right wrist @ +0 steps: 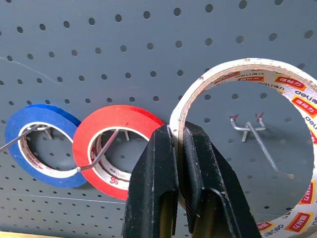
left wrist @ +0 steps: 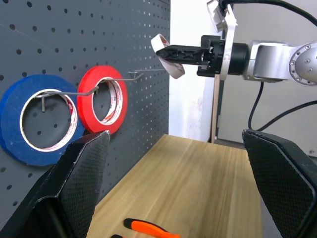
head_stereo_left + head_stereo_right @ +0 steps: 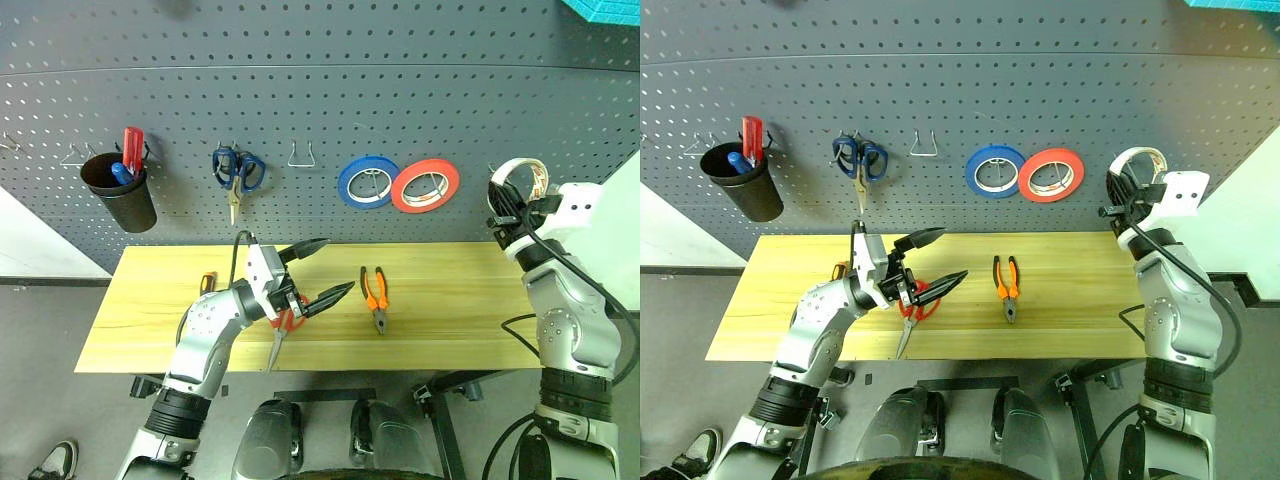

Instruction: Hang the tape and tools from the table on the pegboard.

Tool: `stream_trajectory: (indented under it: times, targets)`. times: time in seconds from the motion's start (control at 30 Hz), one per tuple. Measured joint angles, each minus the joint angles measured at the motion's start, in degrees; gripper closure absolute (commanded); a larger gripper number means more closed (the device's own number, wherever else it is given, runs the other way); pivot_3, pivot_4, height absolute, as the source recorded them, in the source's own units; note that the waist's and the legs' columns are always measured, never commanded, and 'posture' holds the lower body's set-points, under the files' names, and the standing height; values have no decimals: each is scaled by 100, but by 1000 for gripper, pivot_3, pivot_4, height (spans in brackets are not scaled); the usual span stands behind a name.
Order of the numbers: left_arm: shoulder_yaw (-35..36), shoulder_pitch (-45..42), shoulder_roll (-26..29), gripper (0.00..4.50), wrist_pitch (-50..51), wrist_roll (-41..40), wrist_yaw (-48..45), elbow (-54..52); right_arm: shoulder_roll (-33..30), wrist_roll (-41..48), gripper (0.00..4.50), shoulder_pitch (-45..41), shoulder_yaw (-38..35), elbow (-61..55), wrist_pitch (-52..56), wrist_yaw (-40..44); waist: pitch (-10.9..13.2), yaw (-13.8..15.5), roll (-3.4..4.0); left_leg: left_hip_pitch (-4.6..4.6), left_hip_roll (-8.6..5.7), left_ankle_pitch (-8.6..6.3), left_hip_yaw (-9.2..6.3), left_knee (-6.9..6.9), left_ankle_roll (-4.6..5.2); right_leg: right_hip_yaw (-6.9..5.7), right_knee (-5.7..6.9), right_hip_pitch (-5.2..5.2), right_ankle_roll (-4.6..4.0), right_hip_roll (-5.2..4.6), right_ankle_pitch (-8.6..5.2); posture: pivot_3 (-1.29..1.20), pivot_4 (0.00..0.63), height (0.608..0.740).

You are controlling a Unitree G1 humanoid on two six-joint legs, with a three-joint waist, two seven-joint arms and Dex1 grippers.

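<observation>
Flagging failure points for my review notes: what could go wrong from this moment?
The right end effector pinches the tape by one wall only, so the roll could tilt and miss the bare hook. It could also bump the red roll beside that hook. The open left end effector hovers over the scissors and might nudge them.

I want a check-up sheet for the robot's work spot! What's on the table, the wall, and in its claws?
Surface: light wood plank table, bare at its right end.
Job's things: cream-white tape roll pinched in the right gripper near a wire hook; orange-and-black pliers and red-handled scissors on the table.
Clutter: blue tape roll, red-orange tape roll, blue-handled scissors, black cup, all on the dark grey pegboard.
Grippers: left gripper open above the scissors.
Cables: black cable along the right arm.
Surroundings: grey floor.
</observation>
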Motion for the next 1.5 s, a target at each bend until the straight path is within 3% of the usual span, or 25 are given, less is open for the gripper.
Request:
stream_trajectory:
  times: [0.37, 0.77, 1.1, 1.2, 1.5]
  targets:
    - [24, -1, 62, 0, 26, -1, 5, -55, -21, -128, 4451, 0, 1, 333, -132, -114, 0, 2, 0, 4, 0, 4, -12, 1, -6, -11, 2, 9, 0, 0, 0, 284, 132, 731]
    - [64, -99, 86, 0, 115, -114, 59, -233, -7, -441, 4451, -931, 255, 2434, -1077, 332, -1, 0, 2, 29, -2, 7, -21, 2, -9, -22, 1, 39, 0, 1, 0, 311, 123, 731]
    - [73, -92, 119, 0, 151, -114, 127, -315, -17, -627, 4451, -1365, 339, 3363, -1480, 401, -2, 8, 3, 51, 0, 10, -26, 1, -16, -29, 1, 62, 0, 0, 0, 317, 122, 731]
    - [72, -92, 120, 0, 151, -113, 143, -315, -26, -628, 3657, -1397, 337, 3458, -1468, 385, -2, 8, 3, 56, 1, 10, -27, 1, -16, -29, 2, 67, 1, -1, -1, 317, 121, 731]
    - [72, -92, 118, 0, 151, -108, 212, -315, -51, -691, 522, -1396, 335, 3590, -1492, 286, -2, 8, 4, 57, 1, 11, -27, 1, -17, -29, 2, 68, 0, -1, 0, 318, 121, 731]
